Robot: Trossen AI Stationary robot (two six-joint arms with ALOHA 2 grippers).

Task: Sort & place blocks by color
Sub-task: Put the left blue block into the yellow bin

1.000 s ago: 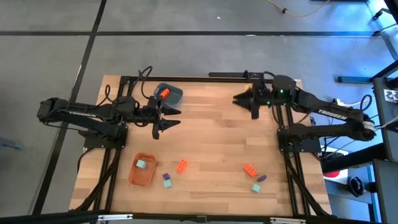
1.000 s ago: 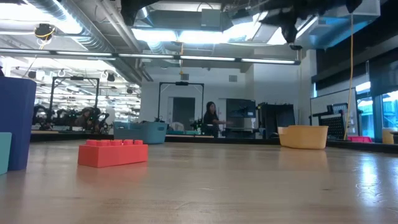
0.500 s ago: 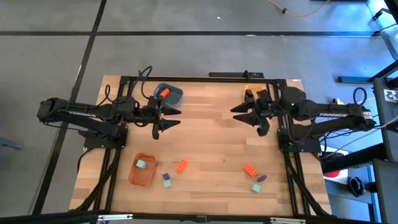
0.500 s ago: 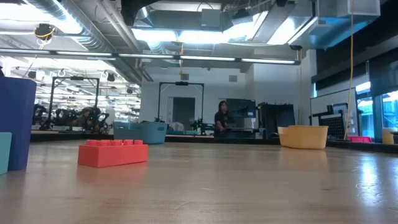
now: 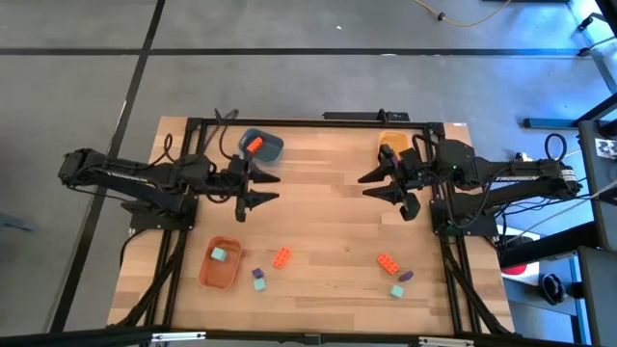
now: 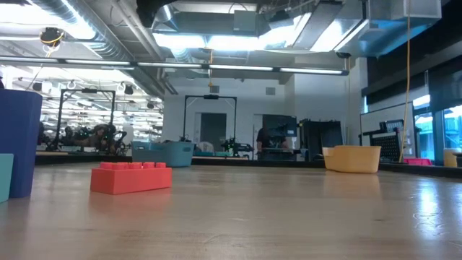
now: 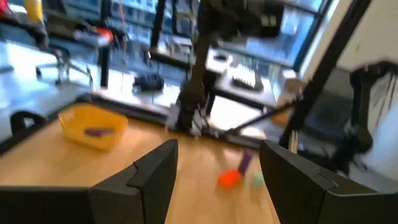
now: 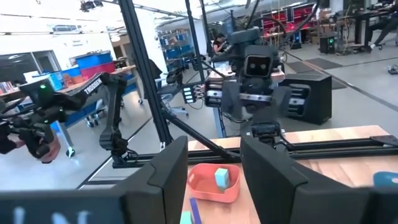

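Observation:
Small bricks lie along the near part of the table: an orange one, a purple one beside a teal one, and to the right an orange, a purple and a teal brick. One orange brick sits in the blue bowl, one teal brick in the orange bowl, and one purple brick in the yellow bowl. My left gripper hovers open near the blue bowl. My right gripper hovers open near the yellow bowl. Both are empty.
The black frame rails run along the table's far edge and both sides. The table's middle between the two grippers is bare wood. In the low view the left orange brick stands close to the camera. A person stands far off in the room.
My right gripper has moved from above the yellow bowl at the far edge toward the table's near edge and higher, uncovering the bowl. It stays open.

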